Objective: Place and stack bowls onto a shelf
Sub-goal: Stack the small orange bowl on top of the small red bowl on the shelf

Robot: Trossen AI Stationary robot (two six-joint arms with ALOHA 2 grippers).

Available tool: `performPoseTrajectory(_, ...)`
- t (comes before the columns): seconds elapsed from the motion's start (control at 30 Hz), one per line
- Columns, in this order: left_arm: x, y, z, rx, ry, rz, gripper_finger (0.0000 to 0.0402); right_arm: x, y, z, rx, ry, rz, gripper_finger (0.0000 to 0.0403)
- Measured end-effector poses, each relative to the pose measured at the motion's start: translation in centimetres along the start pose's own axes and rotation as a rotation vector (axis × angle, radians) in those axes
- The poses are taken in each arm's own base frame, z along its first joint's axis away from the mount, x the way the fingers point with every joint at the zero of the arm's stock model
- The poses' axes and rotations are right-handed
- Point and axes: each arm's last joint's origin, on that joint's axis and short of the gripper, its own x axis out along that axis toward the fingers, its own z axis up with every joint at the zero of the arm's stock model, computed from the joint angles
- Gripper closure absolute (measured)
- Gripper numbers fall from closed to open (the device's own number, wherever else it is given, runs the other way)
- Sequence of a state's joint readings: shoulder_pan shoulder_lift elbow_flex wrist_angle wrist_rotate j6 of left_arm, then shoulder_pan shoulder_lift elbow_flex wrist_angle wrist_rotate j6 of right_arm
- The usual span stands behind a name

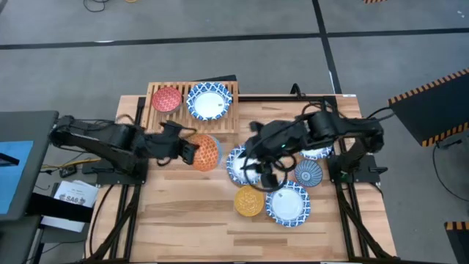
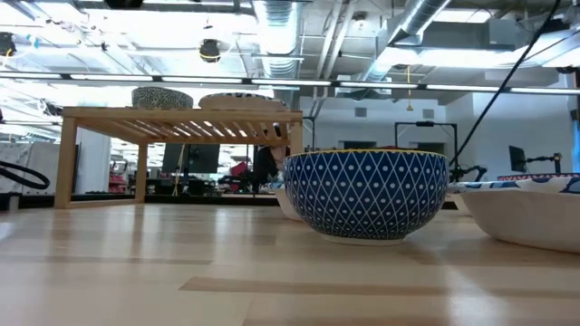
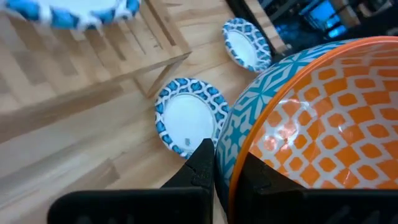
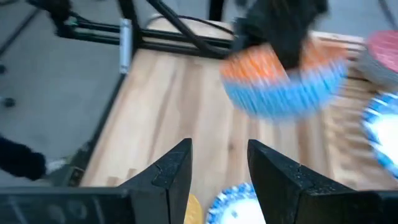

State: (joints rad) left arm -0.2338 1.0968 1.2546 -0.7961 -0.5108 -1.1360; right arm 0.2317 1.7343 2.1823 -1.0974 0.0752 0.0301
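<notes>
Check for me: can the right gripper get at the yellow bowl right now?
Probably yes. The right gripper is open and empty, hovering high above the table, well clear of the yellow bowl, whose rim looks uncovered; the neighbouring patterned bowl crowds one side.

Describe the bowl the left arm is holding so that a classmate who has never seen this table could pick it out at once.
Start at the wooden shelf at the table's far edge. Just in front of its near edge, the left gripper has its fingers shut on the rim of the orange bowl, held tilted above the table. It alone has an orange patterned inside with a turquoise-and-white outside; the others rest on the shelf or table.

Grey floor (image 1: 220,51) surrounds the table; ceiling ducts (image 2: 281,36) hang under bright lights.
</notes>
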Motion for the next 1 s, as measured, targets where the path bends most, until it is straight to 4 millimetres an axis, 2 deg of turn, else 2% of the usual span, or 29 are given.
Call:
performPoseTrajectory(0.1, -2.4, 0.0, 2.8, 0.020, 0.002, 0.040, 0.0399, -0.6, -0.3, -0.9, 0.005, 0.019, -0.042, 0.0223)
performPoseTrajectory(0.17, -3.8, 0.5, 5.0, 0.048, -0.013, 0.132, 0.0399, -0.8, -0.5, -1.5, 0.013, 0.030, -0.057, 0.0223)
performPoseTrajectory(0.33, -6.5, 1.8, 10.1, 0.076, -0.096, 0.349, 0.0400, 0.1, -1.3, -2.7, 0.047, 0.038, -0.082, 0.0223)
performPoseTrajectory(0.43, -7.6, 3.1, 12.2, 0.062, -0.123, 0.444, 0.0400, 0.8, -1.6, -3.2, 0.051, 0.058, -0.091, 0.0223)
performPoseTrajectory(0.53, -8.1, 5.0, 13.3, 0.031, -0.066, 0.530, 0.0401, 1.2, -1.8, -3.5, 0.049, 0.077, -0.096, 0.0223)
performPoseTrajectory(0.7, -7.6, 8.4, 14.5, -0.071, 0.019, 0.660, 0.0401, 1.9, -2.0, -3.9, 0.022, 0.108, -0.101, 0.0223)
performPoseTrajectory(1.0, -3.4, 12.8, 17.8, -0.266, 0.170, 0.698, 0.0401, 2.2, -2.0, -3.9, 0.022, 0.114, -0.101, 0.0223)
